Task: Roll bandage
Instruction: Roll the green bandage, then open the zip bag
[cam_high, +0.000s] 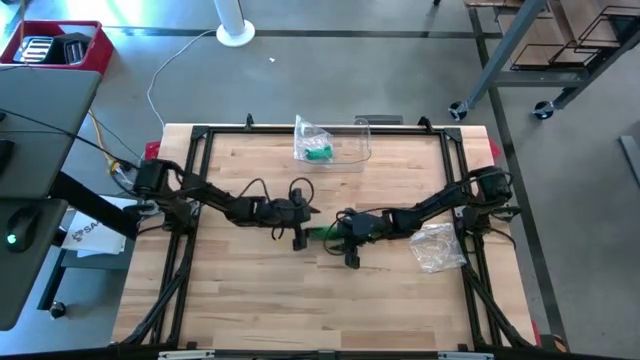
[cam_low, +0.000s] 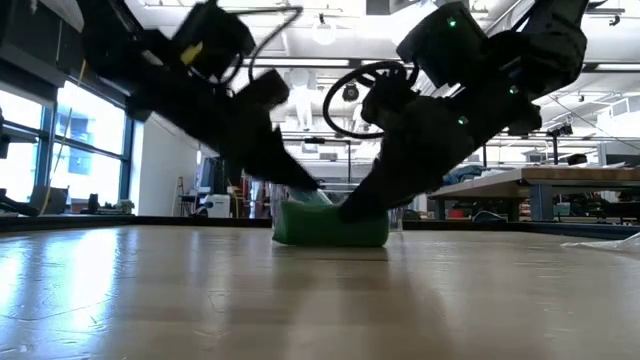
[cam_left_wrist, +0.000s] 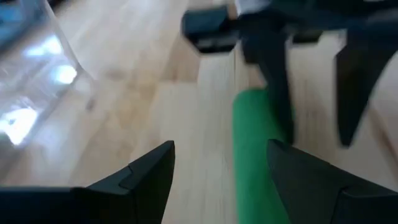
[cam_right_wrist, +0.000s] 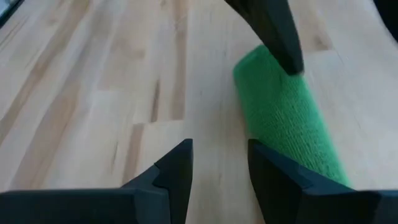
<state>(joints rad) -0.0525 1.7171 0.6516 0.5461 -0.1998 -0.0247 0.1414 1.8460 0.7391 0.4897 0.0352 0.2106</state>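
A green rolled bandage (cam_high: 322, 234) lies on its side on the wooden table near the middle; it also shows in the low view (cam_low: 330, 222). My left gripper (cam_high: 300, 228) is open at its left end, slanting down, with the bandage (cam_left_wrist: 252, 155) just below one finger. My right gripper (cam_high: 346, 240) is open at its right end, slanting down, with the bandage (cam_right_wrist: 286, 124) beside one finger. Neither gripper has the roll between its fingers. My left gripper hovers just above the bandage's left end (cam_right_wrist: 283, 74) with the tip of one finger (cam_right_wrist: 277, 34), coming slanting down from the table's left. The other finger stands off it, over bare wood. The roll lies flat on the table. My right gripper touches the bandage's right end (cam_left_wrist: 252, 102) with one finger (cam_left_wrist: 277, 87), coming slanting down from the table's right. The other finger stands clear beside the roll. The roll stays on the table.
A clear plastic bag with a green item (cam_high: 318, 148) and a clear container (cam_high: 355, 140) lie at the table's far edge. Crumpled clear plastic (cam_high: 437, 247) lies at the right, also in the low view (cam_low: 610, 240). Bare wood lies toward the near edge.
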